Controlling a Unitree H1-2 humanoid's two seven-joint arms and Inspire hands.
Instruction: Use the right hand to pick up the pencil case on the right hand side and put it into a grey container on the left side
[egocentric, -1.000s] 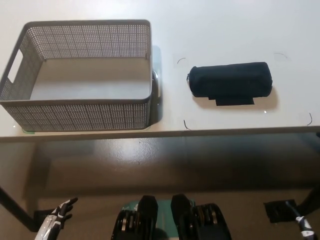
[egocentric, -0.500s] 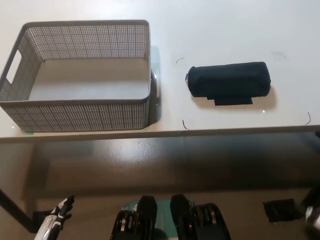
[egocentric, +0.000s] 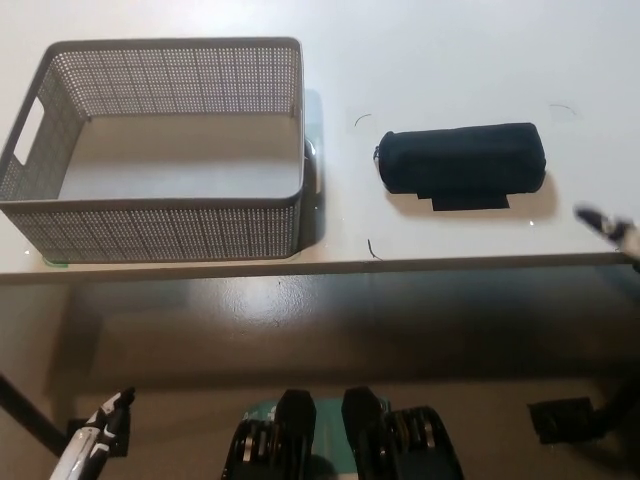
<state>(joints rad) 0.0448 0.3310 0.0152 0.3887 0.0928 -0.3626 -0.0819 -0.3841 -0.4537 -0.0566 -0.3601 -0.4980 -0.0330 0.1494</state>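
STEP: approach, nothing grasped | pencil case (egocentric: 462, 163) on surface (egocentric: 440, 60), centre right | right hand (egocentric: 606, 227) right edge, blurred, fingers indeterminate | left hand (egocentric: 95, 445) lower left, fingers indeterminate | NEXT: reach case, then grey container (egocentric: 160, 150) upper left

Open tabletop (egocentric: 440, 60) is left around the black pencil case (egocentric: 462, 159), a bare strip is kept between it and the grey container (egocentric: 160, 150) on the left, whose mesh walls block low passage, its top being open.
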